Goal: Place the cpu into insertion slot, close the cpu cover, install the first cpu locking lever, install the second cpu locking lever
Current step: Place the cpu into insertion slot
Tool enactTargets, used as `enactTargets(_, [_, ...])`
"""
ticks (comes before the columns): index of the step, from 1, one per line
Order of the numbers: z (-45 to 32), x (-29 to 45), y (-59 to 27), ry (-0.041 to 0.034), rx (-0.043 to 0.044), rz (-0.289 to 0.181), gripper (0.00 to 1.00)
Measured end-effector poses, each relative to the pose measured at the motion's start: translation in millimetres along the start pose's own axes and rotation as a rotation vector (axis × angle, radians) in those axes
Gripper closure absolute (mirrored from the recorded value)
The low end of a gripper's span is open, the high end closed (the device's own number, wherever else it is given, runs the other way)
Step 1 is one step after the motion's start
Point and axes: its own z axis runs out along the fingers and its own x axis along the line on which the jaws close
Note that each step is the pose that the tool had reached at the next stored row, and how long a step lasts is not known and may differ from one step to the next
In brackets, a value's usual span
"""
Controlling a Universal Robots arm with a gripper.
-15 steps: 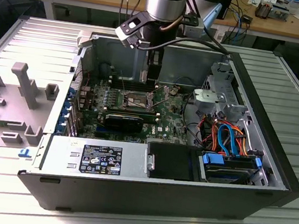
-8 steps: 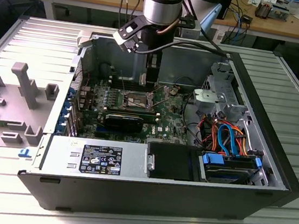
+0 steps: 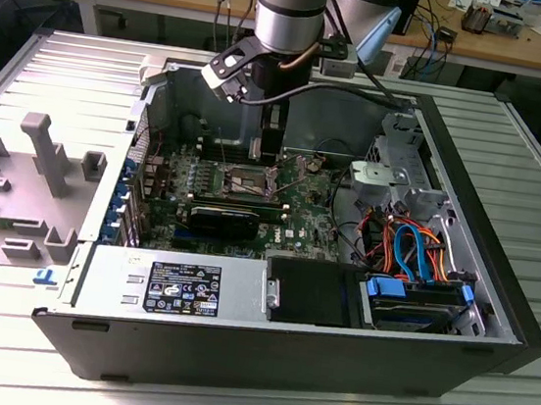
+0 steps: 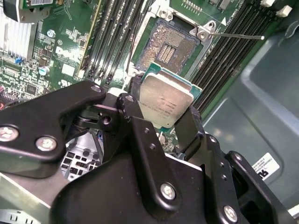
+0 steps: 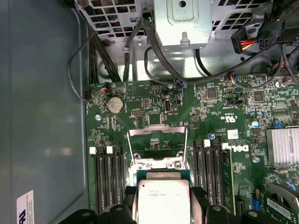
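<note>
My gripper (image 4: 164, 106) is shut on the cpu (image 4: 166, 99), a small square chip with a silver-grey top, its black fingers (image 4: 133, 100) pressing two opposite edges. The chip hangs a little above the green motherboard, just short of the insertion slot (image 4: 170, 44), which lies open with its contact grid bare. In the first wrist view the cpu (image 5: 162, 198) sits between the fingers (image 5: 200, 205), and the cpu cover (image 5: 157, 133) stands flipped up beyond it. A thin locking lever (image 4: 236, 35) sticks out beside the socket. In the exterior view the gripper (image 3: 267, 148) hovers over the slot (image 3: 238, 181).
Black memory slots (image 4: 117, 37) flank the socket on both sides. A finned heatsink (image 5: 282, 147) and a drive cage (image 3: 398, 169) with loose cables (image 3: 413, 250) lie near. The case walls (image 3: 466, 217) ring the board, and the power supply (image 3: 181, 285) is at the front.
</note>
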Motion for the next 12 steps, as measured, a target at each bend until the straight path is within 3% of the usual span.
enactTargets(12, [1.7, 0.0, 0.0, 0.0, -0.0002, 0.0, 0.46])
